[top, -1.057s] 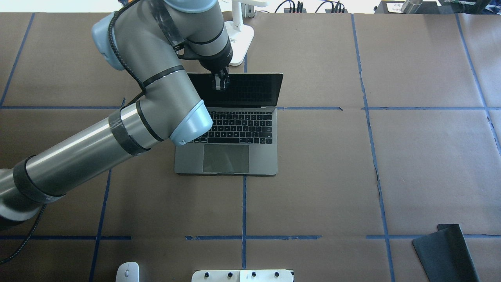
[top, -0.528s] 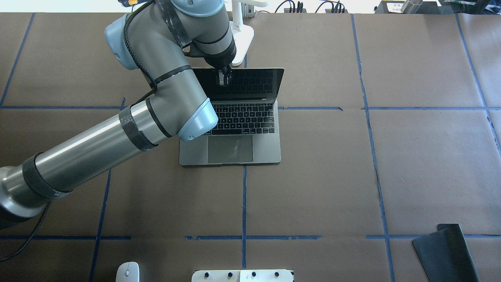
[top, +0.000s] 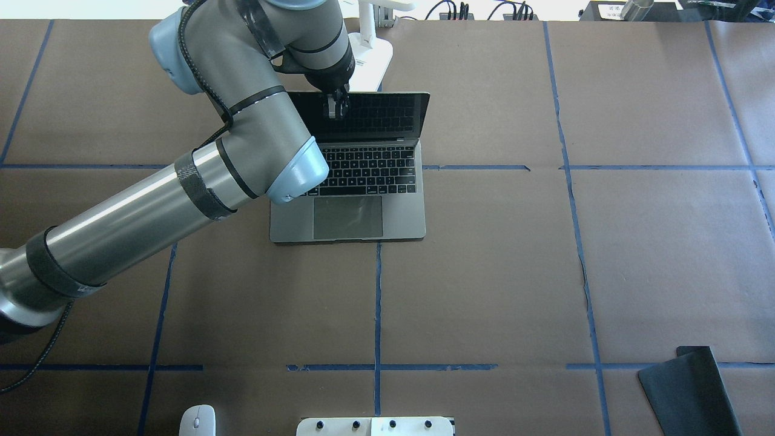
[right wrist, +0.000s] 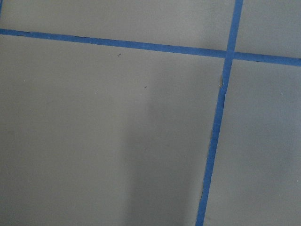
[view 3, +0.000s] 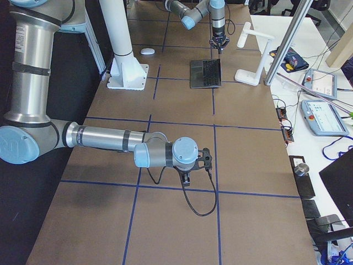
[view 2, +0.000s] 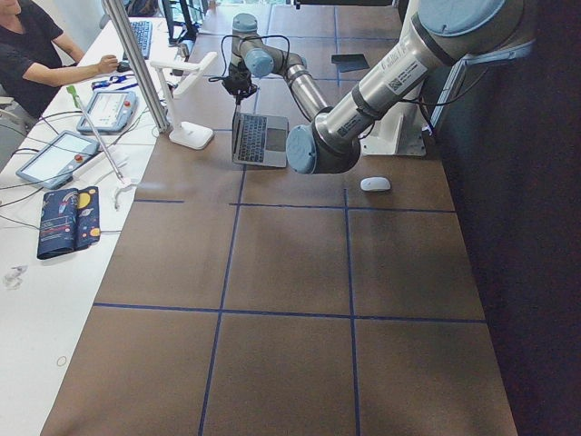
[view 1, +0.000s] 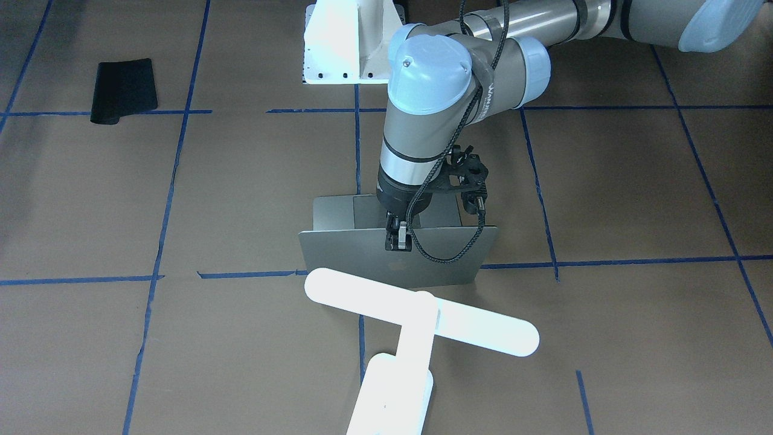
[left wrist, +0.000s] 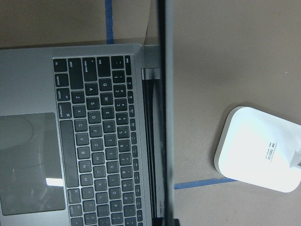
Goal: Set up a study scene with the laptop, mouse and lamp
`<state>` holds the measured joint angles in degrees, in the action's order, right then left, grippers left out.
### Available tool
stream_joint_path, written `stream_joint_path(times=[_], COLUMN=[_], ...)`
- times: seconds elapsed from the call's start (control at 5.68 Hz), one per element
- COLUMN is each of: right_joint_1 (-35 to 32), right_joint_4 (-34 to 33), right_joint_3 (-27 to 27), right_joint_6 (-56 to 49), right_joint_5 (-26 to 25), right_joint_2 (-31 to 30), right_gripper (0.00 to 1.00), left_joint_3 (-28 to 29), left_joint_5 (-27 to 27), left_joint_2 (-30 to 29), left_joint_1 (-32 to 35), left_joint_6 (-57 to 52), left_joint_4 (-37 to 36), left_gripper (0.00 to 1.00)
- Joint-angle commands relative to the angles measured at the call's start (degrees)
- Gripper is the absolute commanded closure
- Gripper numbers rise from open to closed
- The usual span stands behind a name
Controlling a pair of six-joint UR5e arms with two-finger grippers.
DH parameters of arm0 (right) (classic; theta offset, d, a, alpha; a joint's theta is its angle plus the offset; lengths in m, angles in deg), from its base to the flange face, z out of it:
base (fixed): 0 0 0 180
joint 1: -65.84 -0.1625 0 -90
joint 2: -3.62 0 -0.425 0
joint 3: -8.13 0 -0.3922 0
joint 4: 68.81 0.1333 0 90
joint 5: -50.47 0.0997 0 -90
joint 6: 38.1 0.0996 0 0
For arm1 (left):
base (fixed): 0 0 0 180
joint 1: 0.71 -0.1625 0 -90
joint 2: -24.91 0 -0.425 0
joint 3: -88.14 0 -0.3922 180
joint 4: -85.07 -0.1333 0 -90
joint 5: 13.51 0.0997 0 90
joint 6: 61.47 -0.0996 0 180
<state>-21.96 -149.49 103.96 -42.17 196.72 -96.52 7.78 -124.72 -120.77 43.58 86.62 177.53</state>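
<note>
The left pincer (top: 335, 104) is clamped on the top edge of the laptop (top: 405, 218) lid, fingers on either side of the open screen. The laptop sits at the far middle of the tabletop (top: 496, 272), keyboard towards the robot; white key legends show in the wrist view. Just behind the lid stands the lamp (view 1: 416, 314). Its base carries a small label (left wrist: 270, 151), the print too small to read. The mouse (top: 197, 419) lies by the white pedestal (top: 375, 426), well apart from the laptop. A black pad (top: 690, 387) lies at the near right. The right pincer (view 3: 187, 176) hangs over bare tabletop; whether it is apart or together I cannot tell. Brown paper covers the tabletop, crossed by blue tape (top: 378, 315). A side bench holds screened handsets.
</note>
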Motion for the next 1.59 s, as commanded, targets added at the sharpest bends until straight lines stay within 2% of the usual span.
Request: stream_joint_path(times=[0.0, 0.18, 0.35, 0.7, 0.88, 1.06, 1.23, 1.41], right_joint_1=[0.0, 0.0, 0.1, 0.3, 1.4, 6.3, 16.0, 23.0], right_joint_4=[0.0, 0.1, 0.1, 0.3, 1.8, 13.2, 28.4, 34.4], right_joint_3=[-0.3, 0.0, 0.1, 0.2, 1.4, 2.1, 2.1, 4.5], right_joint_6=[-0.1, -0.1, 0.0, 4.2, 11.6, 27.5, 47.6, 60.0], right_joint_5=[-0.1, -0.1, -0.1, -0.2, -0.3, -3.1, -12.7, -14.3], right_joint_2=[-0.1, 0.0, 0.1, 1.4, 1.9, 1.7, 0.0, -2.2], right_gripper=[0.0, 0.0, 0.0, 0.0, 0.0, 0.0, 0.0, 0.0], left_joint_3=[-0.1, -0.2, -1.3, -18.9, -22.4, -28.1, -32.1, -33.7], left_joint_5=[-0.1, -0.2, -0.5, -0.7, -0.8, -0.8, -3.1, -4.4], left_joint_2=[0.7, 0.7, 0.8, 9.6, 10.1, 13.9, 17.7, 19.4], left_joint_1=[0.1, 0.1, 0.2, 0.3, 0.3, 0.1, 0.0, 0.0], left_joint_6=[-2.3, -2.8, -2.8, -2.7, -4.1, -9.2, -13.2, -16.7], left_joint_4=[0.0, 0.0, -0.3, -2.2, -6.7, -7.5, -7.5, -7.5], left_gripper=[0.37, 0.31, 0.31, 0.31, 0.31, 0.25, 0.22, 0.19])
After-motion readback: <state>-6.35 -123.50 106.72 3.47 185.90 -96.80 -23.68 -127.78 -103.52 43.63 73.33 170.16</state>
